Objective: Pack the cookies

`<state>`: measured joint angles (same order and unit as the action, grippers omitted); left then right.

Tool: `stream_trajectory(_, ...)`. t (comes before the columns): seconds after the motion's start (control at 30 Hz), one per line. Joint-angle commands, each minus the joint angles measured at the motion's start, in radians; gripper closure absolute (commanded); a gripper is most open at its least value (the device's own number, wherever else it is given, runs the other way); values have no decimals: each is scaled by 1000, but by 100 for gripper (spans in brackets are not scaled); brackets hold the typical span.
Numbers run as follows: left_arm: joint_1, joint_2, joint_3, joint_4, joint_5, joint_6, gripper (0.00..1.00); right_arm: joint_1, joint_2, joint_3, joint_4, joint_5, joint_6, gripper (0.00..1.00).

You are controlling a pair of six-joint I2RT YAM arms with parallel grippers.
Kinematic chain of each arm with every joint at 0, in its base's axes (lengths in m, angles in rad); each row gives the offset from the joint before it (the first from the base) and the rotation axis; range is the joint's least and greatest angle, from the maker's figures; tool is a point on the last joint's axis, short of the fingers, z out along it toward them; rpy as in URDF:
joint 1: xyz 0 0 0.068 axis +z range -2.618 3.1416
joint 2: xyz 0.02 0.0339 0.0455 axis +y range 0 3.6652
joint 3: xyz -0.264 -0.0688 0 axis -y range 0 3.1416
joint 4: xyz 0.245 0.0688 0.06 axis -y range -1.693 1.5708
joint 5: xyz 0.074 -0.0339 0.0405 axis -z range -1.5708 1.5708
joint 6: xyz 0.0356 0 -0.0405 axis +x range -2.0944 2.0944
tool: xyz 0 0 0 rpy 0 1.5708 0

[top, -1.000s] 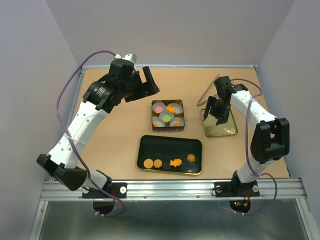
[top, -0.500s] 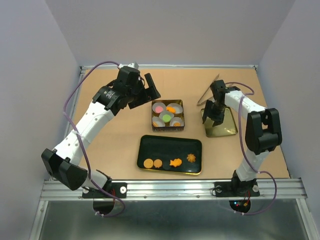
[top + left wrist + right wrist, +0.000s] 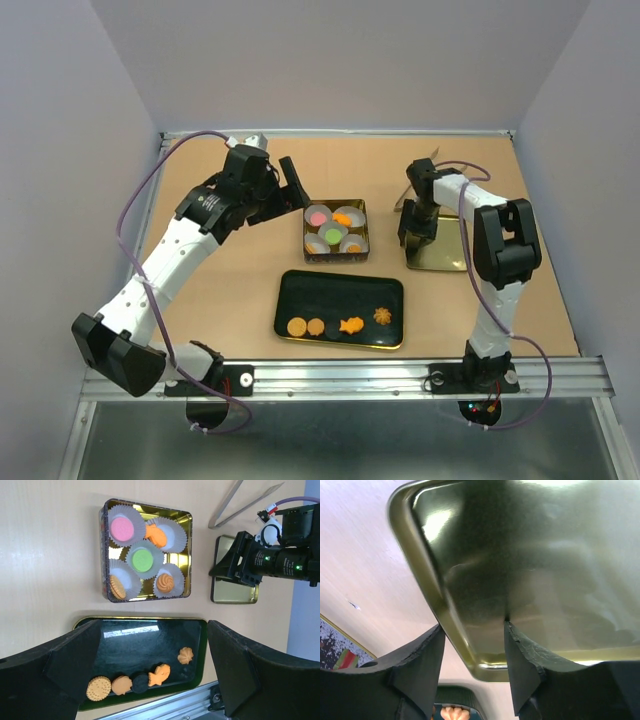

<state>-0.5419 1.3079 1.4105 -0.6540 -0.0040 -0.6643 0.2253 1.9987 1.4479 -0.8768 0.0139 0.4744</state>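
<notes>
A gold tin holds white paper cups with pink, orange, green, tan and swirl cookies. The black tray carries a tan round, a shell, a dark round, a fish and a small swirl. My left gripper is open and empty, high up left of the tin. My right gripper is open, its fingers astride the left rim of the gold lid.
The gold lid lies flat right of the tin. Metal tongs lie behind it, also in the left wrist view. The table's back wall and side walls close in the work area.
My right gripper has slid left from over the lid to its left rim and dropped lower. My left arm has shifted slightly, its gripper still open beside the tin.
</notes>
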Motion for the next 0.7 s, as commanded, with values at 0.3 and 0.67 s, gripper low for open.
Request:
stream_trajectory(0.3,11,22,11,82,41,31,1,39,8,0,24,109,-40,81)
stream_trajectory(0.67,13,109,145,54,27,84,1,43,-121,-34,-5,75,-19,100)
